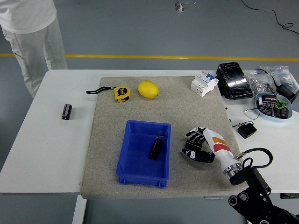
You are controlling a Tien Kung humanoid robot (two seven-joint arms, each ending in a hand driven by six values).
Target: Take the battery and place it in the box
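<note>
A dark battery (155, 149) is seen lying inside the blue box (143, 173), low in the centre of the frame. It is a short black block, longer than wide, set slightly aslant on the box floor toward the right wall, with a small paler detail at its upper end. The box is an open rectangular tray placed on a grey mat (187, 107) that covers the middle of the white table (42, 149).

The right hand (198, 147) is found just right of the box, on the mat, apart from the box wall. Its black fingers (192, 153) are loosely curled inward, and a small black block is between them and the thumb. The white and orange forearm is seen running down toward the lower right corner.

Another, cylindrical black item (67, 111) with pale ends is recorded on the bare table at the left of the frame, well apart from the box.

Other items are listed as follows. A yellow tape measure (122, 93) with a black strap and a lemon (148, 89) are set near the upper edge of the mat. A white breaker (204, 83) is placed at the mat's upper right corner. A black pack (233, 80), bagged parts and a small dish (286, 115) of components are grouped at the right edge. A person (32, 37) in white stands at the upper left, hands out of frame.
</note>
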